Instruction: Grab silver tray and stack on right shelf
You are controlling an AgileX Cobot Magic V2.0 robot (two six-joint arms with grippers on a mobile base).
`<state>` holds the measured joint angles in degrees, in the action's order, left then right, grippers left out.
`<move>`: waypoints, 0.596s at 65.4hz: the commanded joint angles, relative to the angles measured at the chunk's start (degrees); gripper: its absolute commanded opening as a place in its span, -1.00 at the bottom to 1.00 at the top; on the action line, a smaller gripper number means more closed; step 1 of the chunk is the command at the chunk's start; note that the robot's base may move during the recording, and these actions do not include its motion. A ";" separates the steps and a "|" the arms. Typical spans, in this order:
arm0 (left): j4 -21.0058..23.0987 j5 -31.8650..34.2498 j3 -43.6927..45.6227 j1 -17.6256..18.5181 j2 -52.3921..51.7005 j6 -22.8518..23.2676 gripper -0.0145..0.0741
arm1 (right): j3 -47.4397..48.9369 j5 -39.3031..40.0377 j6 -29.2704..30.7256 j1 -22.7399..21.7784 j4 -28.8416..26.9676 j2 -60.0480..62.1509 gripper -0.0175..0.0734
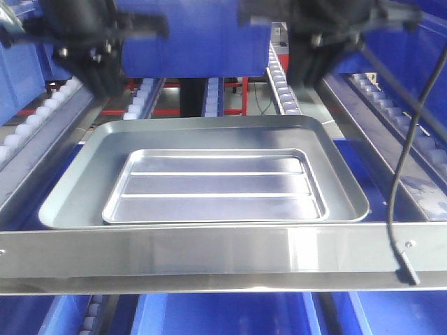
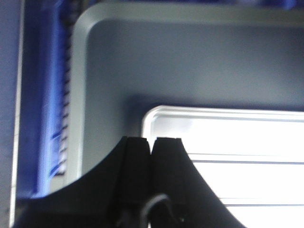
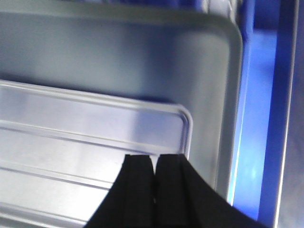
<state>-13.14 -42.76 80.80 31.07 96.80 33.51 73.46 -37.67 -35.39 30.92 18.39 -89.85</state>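
Observation:
The silver tray (image 1: 215, 185), shiny with two long ridges, lies flat inside a larger dull grey tray (image 1: 70, 188) on the middle shelf, behind its polished front bar (image 1: 209, 251). My left gripper (image 1: 101, 82) hangs blurred above the grey tray's far left corner. In the left wrist view it (image 2: 152, 140) is shut and empty, above the silver tray's corner (image 2: 237, 137) and the grey tray (image 2: 166, 66). My right gripper (image 1: 314, 70) hangs above the far right corner. In the right wrist view it (image 3: 154, 157) is shut and empty, over the silver tray (image 3: 71, 128) and the grey tray (image 3: 142, 57).
Rails of white rollers run along the left (image 1: 42, 115) and the right (image 1: 283, 87) of the trays. Blue bins stand behind (image 1: 195, 35) and below the shelf (image 1: 223, 314). A black cable (image 1: 398, 195) hangs down across the front bar at the right.

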 commanded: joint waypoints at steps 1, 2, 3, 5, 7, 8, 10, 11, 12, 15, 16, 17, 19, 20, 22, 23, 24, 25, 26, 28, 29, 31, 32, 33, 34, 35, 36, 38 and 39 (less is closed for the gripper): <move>0.63 8.97 -2.49 0.53 -6.83 0.13 -0.85 | 0.63 7.25 5.76 0.05 0.67 5.79 -0.51; 0.63 10.67 -3.79 0.53 -7.91 0.13 -0.85 | -0.02 8.08 6.28 0.05 0.67 6.66 -0.51; 0.63 11.70 -4.68 0.66 -8.63 0.13 -0.85 | -0.50 9.41 6.61 0.05 0.67 7.26 -0.51; 0.14 14.24 -6.97 0.89 -10.52 0.13 -0.85 | -1.86 11.80 7.20 0.05 0.67 8.85 -0.51; 0.02 16.68 -9.33 1.02 -12.36 0.13 -0.85 | -3.50 14.34 7.26 0.05 0.67 10.56 -0.51; 0.02 17.65 -10.29 1.01 -13.53 0.13 -0.85 | -4.22 15.36 7.26 0.05 0.67 11.26 -0.51; 0.02 19.92 -12.27 1.08 -15.11 0.13 -0.85 | -5.81 17.44 7.26 0.05 0.67 13.05 -0.51; 0.02 20.86 -13.75 1.08 -15.91 0.13 -0.85 | -6.65 18.47 7.26 0.05 0.67 13.79 -0.51; 0.02 22.17 -14.75 1.08 -17.11 0.13 -0.85 | -7.96 20.04 7.26 0.05 0.67 14.54 -0.51; 0.02 24.80 -18.30 1.08 -19.63 0.13 -0.85 | -11.33 23.31 7.26 0.05 0.67 17.25 -0.51; 0.02 26.06 -19.82 1.08 -20.92 0.13 -0.85 | -12.35 24.99 7.26 0.05 0.67 18.44 -0.51; -0.09 26.92 -20.85 1.08 -21.79 0.13 -0.85 | -13.95 26.11 7.26 0.05 0.67 19.25 -0.51; -0.22 28.66 -22.91 1.08 -24.03 0.03 -0.85 | -16.18 29.11 7.26 0.05 0.67 20.94 -0.51; -0.40 30.04 -24.49 1.08 -24.97 0.03 -0.84 | -17.90 31.06 7.26 0.05 0.67 22.20 -0.51; -1.19 31.97 -26.67 1.08 -27.33 0.03 -0.84 | -20.29 33.71 7.26 0.05 0.67 23.91 -0.51; -2.02 33.51 -28.31 1.08 -28.81 0.03 -0.84 | -22.08 35.73 7.26 0.05 0.67 25.20 -0.51; -2.59 34.54 -29.41 1.08 -29.84 0.03 -0.84 | -23.28 37.03 7.26 0.05 0.67 26.09 -0.51; -3.07 36.14 -30.52 1.08 -30.86 0.03 -0.84 | -24.49 38.36 7.26 0.05 0.67 26.97 -0.51; -3.65 37.32 -32.23 1.08 -31.86 0.03 -0.84 | -25.72 39.65 7.26 0.05 0.67 28.29 -0.51; -5.92 40.55 -35.12 1.08 -35.04 0.03 -0.84 | -29.27 43.35 7.26 0.05 0.67 30.47 -0.51; -6.72 42.76 -36.90 1.08 -36.12 0.03 -0.84 | -30.42 44.47 7.26 0.05 0.67 31.34 -0.51; -8.63 45.70 -39.79 1.08 -38.92 0.03 -0.84 | -33.17 46.85 7.26 0.05 0.67 33.48 -0.51; -9.74 46.92 -40.94 1.08 -40.67 0.03 -0.84 | -34.74 48.10 7.26 0.05 0.67 34.78 -0.51; -10.48 48.56 -42.66 1.08 -41.82 0.03 -0.84 | -35.77 48.81 7.26 0.05 0.67 35.67 -0.51; -11.58 49.51 -43.75 1.08 -43.58 0.03 -0.84 | -37.25 49.70 7.26 0.05 0.67 36.99 -0.51; -12.40 50.78 -45.33 1.08 -44.79 0.03 -0.84 | -38.19 50.21 7.26 0.05 0.67 37.87 -0.51; -13.82 51.45 -46.35 1.08 -46.63 0.03 -0.84 | -39.58 50.82 7.26 0.05 0.67 39.19 -0.51; -16.44 52.32 -48.76 1.08 -49.61 0.03 -0.84 | -41.74 51.34 7.26 0.05 0.67 41.42 -0.51; -18.11 52.43 -50.10 1.08 -51.45 0.03 -0.84 | -42.93 51.37 7.26 0.05 0.67 42.70 -0.51</move>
<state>-25.65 1.59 33.74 31.82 52.17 33.51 33.42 5.95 -28.75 31.06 18.37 -52.87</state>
